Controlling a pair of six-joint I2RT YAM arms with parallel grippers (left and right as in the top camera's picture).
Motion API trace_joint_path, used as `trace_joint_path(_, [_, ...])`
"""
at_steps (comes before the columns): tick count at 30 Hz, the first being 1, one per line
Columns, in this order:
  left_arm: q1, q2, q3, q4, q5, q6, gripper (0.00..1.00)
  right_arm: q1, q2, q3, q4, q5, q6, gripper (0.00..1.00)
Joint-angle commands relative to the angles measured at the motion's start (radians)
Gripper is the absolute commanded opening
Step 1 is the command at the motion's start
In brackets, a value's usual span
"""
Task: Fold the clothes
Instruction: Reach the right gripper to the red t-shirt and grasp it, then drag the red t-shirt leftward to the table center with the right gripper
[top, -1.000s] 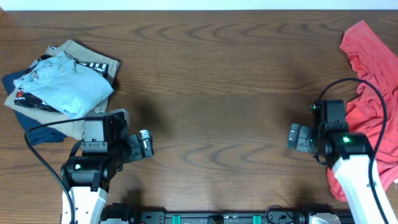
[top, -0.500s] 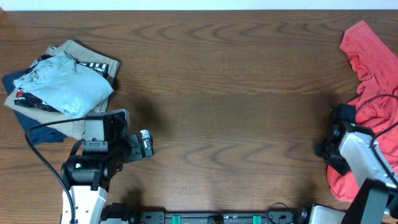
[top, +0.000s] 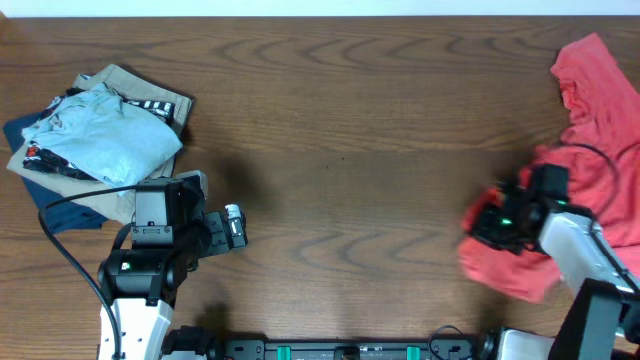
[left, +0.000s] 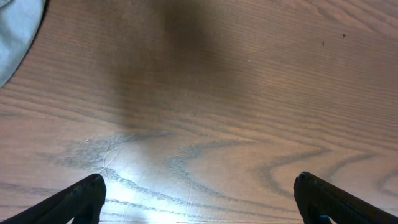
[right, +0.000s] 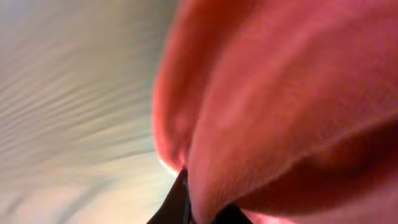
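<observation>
Handling like any thin cotton, the T-shirt (top: 605, 100) should be light, limp and quick to bunch; it carries no shape of its own, it will trail and drag on the wood rather than slide cleanly, and nothing in it can break. A doubled edge, such as a hem, a shoulder seam or a sleeve cuff, is the better place to pinch, since a single loose layer would only stretch into a peak.

It lies heaped on the outer side of the right gripper (top: 490, 220) and spills under it, at the right end of the table (top: 350, 120). Its long axis runs from the far corner back toward the near edge, then bends inward at the gripper; which end is collar and which is hem cannot be told from this crumple.

The right wrist view is blurred and filled with red cloth, so the fingers seem clamped on a fold of it, though that is not certain. The left gripper (top: 232, 228) hangs with its fingers apart over bare wood, holding nothing; a pile of folded clothes (top: 100, 140) sits just beyond it on its outer side.
</observation>
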Motion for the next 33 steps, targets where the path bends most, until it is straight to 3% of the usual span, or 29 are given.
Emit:
trace_joint_path(1, [0.004, 0.003, 0.021, 0.02, 0.005, -0.005, 0.98, 0.158, 0.008, -0.01, 0.089, -0.368, -0.056, 0.04])
trace_joint_path(8, [0.004, 0.003, 0.021, 0.148, 0.005, -0.005, 0.98, 0.529, 0.008, -0.01, 0.615, -0.378, 0.245, 0.03])
trace_joint_path(10, [0.004, 0.003, 0.021, 0.189, 0.005, -0.005, 0.98, 0.618, 0.008, 0.001, 0.746, -0.318, 0.274, 0.08])
trace_joint_path(13, [0.004, 0.003, 0.021, 0.222, 0.005, -0.005, 0.98, 0.688, 0.008, 0.038, 0.76, -0.209, 0.276, 0.38])
trace_joint_path(16, [0.004, 0.003, 0.021, 0.222, 0.005, -0.005, 0.98, 0.686, 0.008, 0.066, 0.661, -0.141, 0.268, 0.97])
trace_joint_path(23, [0.004, 0.003, 0.021, 0.222, 0.005, -0.011, 0.98, 0.611, -0.023, 0.124, 0.305, 0.071, 0.177, 0.99])
trace_joint_path(27, [0.004, 0.003, 0.019, 0.222, 0.006, -0.097, 0.98, 0.557, -0.102, 0.162, 0.097, 0.275, 0.14, 0.99])
trace_joint_path(33, [-0.003, 0.053, 0.002, 0.226, 0.166, -0.137, 0.99, 0.461, -0.242, 0.166, -0.068, 0.334, 0.087, 0.99])
